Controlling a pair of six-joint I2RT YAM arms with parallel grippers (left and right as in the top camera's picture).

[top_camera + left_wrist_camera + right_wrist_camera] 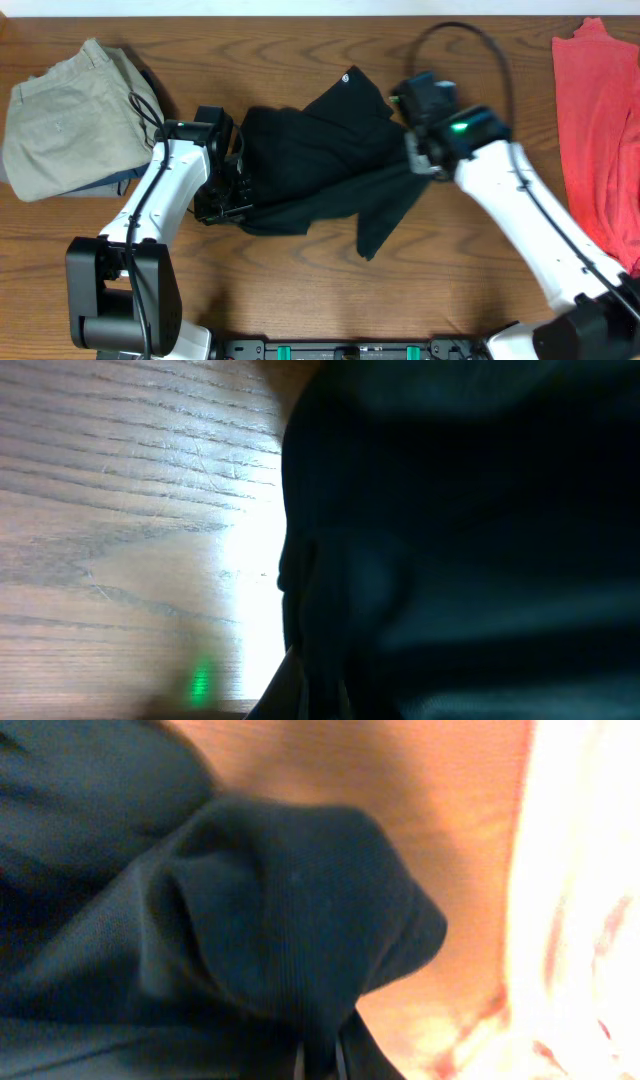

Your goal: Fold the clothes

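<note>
The black shirt [310, 160] lies crumpled in the middle of the table, with a small white logo near its far edge. My left gripper [222, 197] is shut on the shirt's left edge. In the left wrist view black cloth [460, 540] fills the right side and hides most of the jaws. My right gripper [415, 162] is shut on the shirt's right side, and a flap hangs down below it. In the right wrist view a bunched fold of the shirt [290, 920] is pinched between the fingertips [300, 1065].
Khaki trousers [70, 115] lie folded at the far left, with a dark blue-grey edge [112, 184] showing under them. A coral-red garment [600, 130] is spread along the right edge. Bare wooden table [300, 290] runs along the front.
</note>
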